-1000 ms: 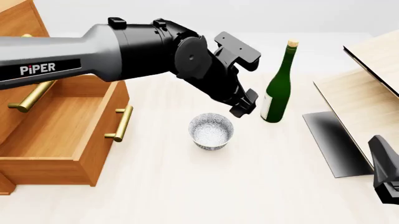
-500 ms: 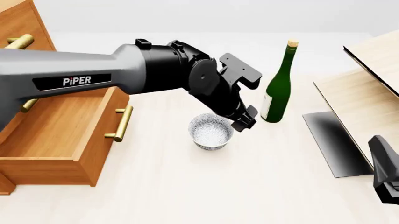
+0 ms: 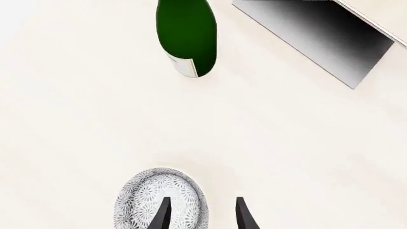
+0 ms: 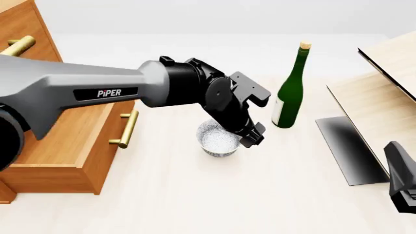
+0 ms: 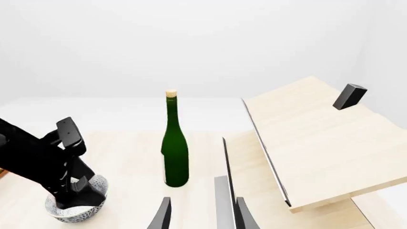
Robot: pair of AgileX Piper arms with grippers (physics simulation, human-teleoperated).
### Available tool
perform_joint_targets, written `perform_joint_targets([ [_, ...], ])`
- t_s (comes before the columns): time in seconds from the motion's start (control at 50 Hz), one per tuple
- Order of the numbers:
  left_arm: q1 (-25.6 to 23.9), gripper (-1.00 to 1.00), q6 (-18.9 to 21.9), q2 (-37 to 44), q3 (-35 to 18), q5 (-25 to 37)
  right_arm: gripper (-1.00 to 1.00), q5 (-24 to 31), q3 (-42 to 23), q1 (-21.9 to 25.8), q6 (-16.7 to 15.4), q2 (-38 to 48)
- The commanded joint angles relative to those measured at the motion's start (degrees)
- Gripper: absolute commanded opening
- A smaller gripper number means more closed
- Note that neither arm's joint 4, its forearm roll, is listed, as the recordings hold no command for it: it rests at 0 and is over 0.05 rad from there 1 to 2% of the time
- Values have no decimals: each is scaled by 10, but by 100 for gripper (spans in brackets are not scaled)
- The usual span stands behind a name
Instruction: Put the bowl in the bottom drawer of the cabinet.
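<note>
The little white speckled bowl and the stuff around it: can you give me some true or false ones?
1. The small round white speckled bowl sits on the table, not in a drawer. True.
2. The tall green glass bottle has tipped over. False: it stands upright.
3. The left claw is open, one finger inside the bowl and the other outside its rim. True.
4. The bottom orange-brown wooden drawer is pushed shut. False: it is pulled open.
5. The right claw is holding the bottle. False: it is open, apart from the bottle.
</note>
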Motion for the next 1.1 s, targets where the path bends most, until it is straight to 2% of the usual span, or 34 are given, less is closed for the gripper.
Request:
perform_joint_targets([
  [0.02, 3, 100, -2, 20, -8, 3, 100, 0, 0, 0, 0, 0],
  [1.1, 6, 100, -25, 57, 2, -14, 100, 0, 0, 0, 0, 0],
])
